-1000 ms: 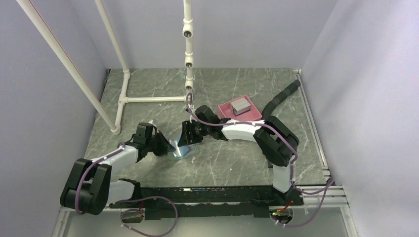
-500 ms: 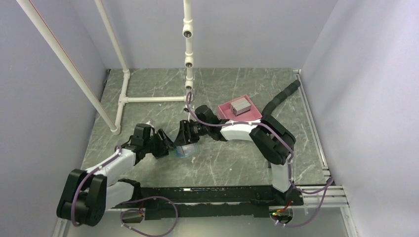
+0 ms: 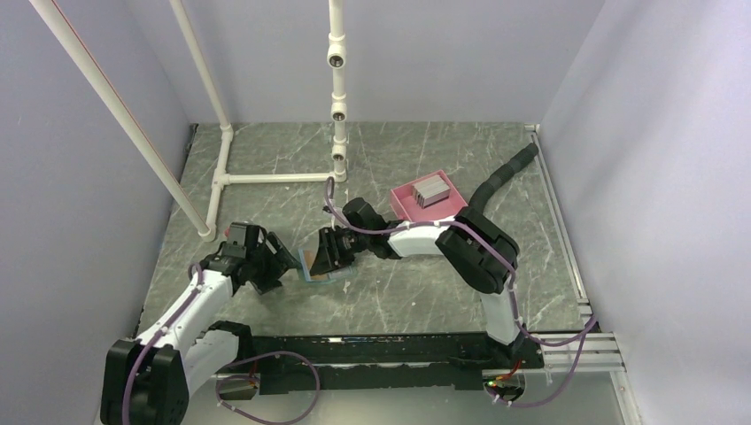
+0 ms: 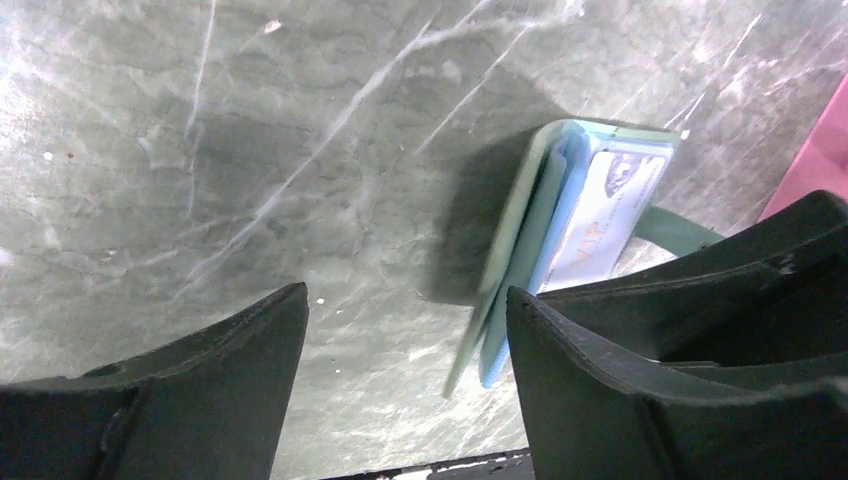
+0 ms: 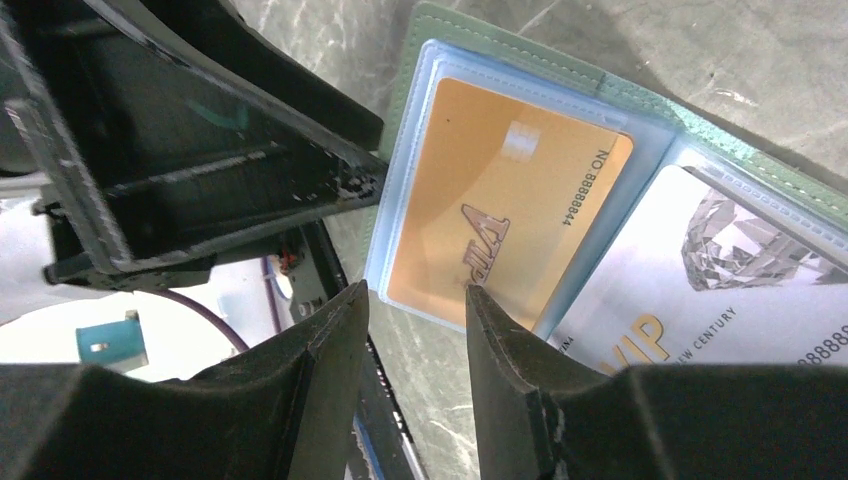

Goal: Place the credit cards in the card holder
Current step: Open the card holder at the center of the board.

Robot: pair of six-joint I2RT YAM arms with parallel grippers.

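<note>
The left gripper [image 3: 283,266] has backed off to lower left, jaws apart and empty. The card holder [image 4: 520,250] lies open at centre frame with the orange credit card [image 5: 505,215] sleeved. The right gripper [image 5: 415,295] is narrowly parted at its edge, grip unclear. More credit cards [image 3: 430,189] wait upper right.

Open on the grey marbled counter [image 3: 398,288], near the middle: a card holder [image 3: 324,269] with a tan-orange credit card [image 3: 311,263] showing inside. Over its right part, reaching in from the right, the right claw [image 3: 329,254]. Just left of it, the left claw [image 3: 282,266]. Farther right, a pink tray [image 3: 445,207] holding a stack of grey credit cards [image 3: 431,189].
</note>
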